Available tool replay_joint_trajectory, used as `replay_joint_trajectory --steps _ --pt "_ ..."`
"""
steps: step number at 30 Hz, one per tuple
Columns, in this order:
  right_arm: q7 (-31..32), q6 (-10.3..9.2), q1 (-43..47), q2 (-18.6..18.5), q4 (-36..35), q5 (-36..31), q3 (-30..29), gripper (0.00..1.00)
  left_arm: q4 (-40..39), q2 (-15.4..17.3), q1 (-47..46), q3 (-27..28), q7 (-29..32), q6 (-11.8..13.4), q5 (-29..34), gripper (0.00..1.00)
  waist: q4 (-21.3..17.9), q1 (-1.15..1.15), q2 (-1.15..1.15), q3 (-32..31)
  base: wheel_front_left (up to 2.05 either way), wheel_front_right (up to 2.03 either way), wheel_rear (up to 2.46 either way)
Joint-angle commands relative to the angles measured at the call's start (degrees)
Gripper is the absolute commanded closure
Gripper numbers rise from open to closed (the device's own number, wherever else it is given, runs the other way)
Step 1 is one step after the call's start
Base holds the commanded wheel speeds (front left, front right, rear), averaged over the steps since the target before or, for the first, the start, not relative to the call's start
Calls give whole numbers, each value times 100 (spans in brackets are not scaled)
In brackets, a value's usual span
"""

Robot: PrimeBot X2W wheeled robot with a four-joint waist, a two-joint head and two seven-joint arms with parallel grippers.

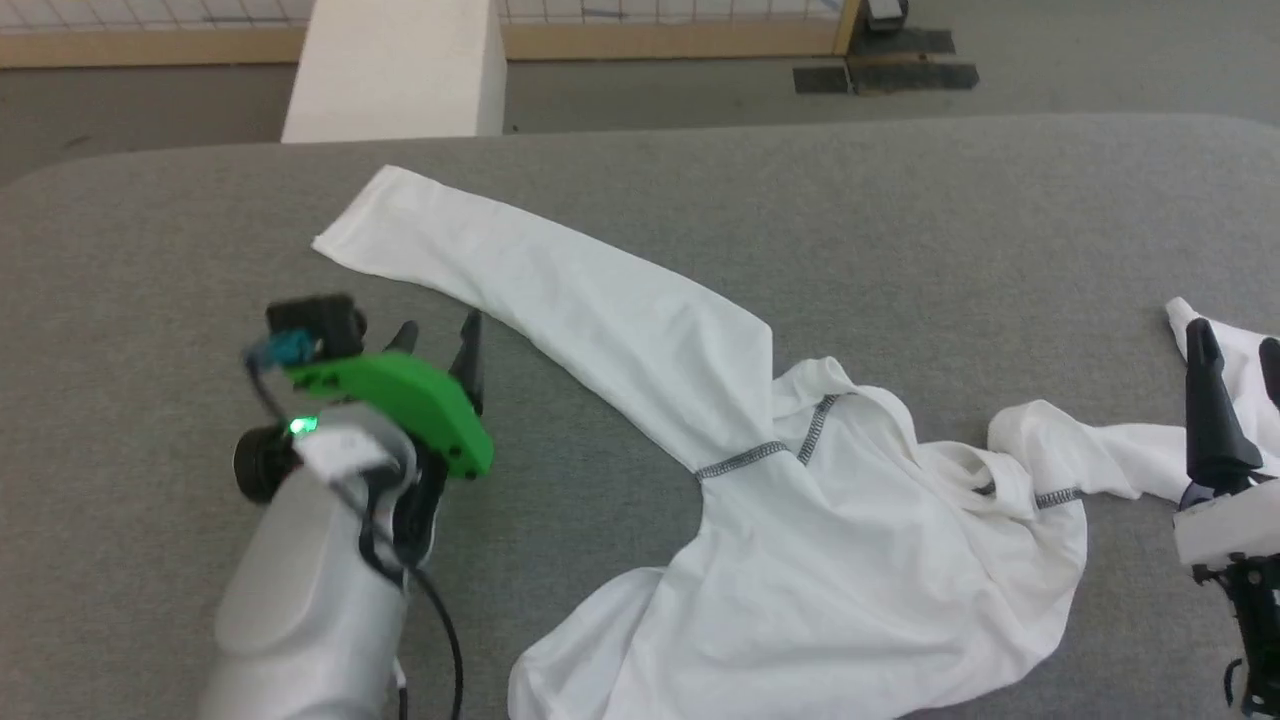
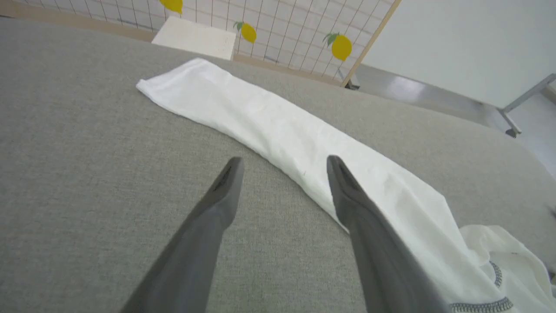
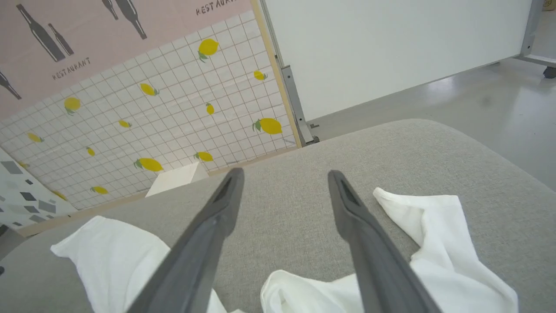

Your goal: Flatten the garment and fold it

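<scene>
The white long-sleeved garment point(image 1: 800, 520) lies rumpled on the grey table point(image 1: 150, 250). One sleeve point(image 2: 278, 126) stretches flat toward the far left; the other sleeve point(image 3: 438, 243) lies bunched at the right. Dark zigzag stitching point(image 1: 745, 460) marks the shoulder seams. My left gripper point(image 1: 437, 335) hovers open just left of the flat sleeve, its right finger point(image 2: 347, 191) over the sleeve's edge. At the frame's right edge my right gripper point(image 1: 1235, 350) is open above the bunched sleeve, holding nothing. The tan patch is hidden.
The table's far edge point(image 1: 700, 130) curves down at both corners. Beyond it stand a white block point(image 1: 400, 70), a lemon-patterned grid wall point(image 3: 173, 121) and a white panel on metal legs point(image 3: 391, 52). Bare grey table lies left of the garment.
</scene>
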Motion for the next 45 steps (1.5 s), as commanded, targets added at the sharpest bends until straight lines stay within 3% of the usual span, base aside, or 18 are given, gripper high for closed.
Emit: replay_joint_trajectory --steps 1,4,7,16,17,18,19,25,33,38,45 --pt "-146 -6 -87 16 130 81 49 0 263 65 -331 -66 394 62 17 0 -278 0 0 285 0 0 0" --pt "-354 -6 -189 17 360 185 174 0 876 124 -962 -238 1448 235 45 0 -479 0 0 499 0 0 0" --pt "-494 -6 -269 18 510 237 241 0 1271 202 -1397 -304 2111 369 61 0 -661 0 0 672 0 0 0" --pt "-775 -6 -359 19 815 278 293 0 1889 336 -1798 -375 2273 390 126 0 -885 0 0 963 0 0 0" --pt "-789 -6 -369 19 834 278 305 0 1952 336 -1776 -392 2301 364 116 19 -891 0 0 966 0 0 0" --pt "-809 -6 -378 19 852 278 306 0 1989 303 -1753 -370 2268 294 48 90 -879 0 0 959 0 0 0" --pt "-823 -6 -381 19 866 273 302 0 2005 269 -1735 -332 2200 244 -19 100 -862 0 0 948 0 0 0" --pt "-835 -6 -356 19 942 197 321 0 1953 194 -1594 209 1251 127 -469 100 -635 0 0 717 0 0 0" --pt "-698 -6 -147 19 993 126 285 0 1477 469 -746 1211 114 121 -1093 100 -94 0 0 271 0 0 0" --pt "-657 -6 -54 19 1005 127 270 0 1055 521 -4 1715 -267 287 -1373 100 318 0 0 82 0 0 0" --pt "-650 -6 -23 19 1078 155 380 0 143 531 1254 2593 -613 802 -1761 100 654 0 0 -102 0 0 0"
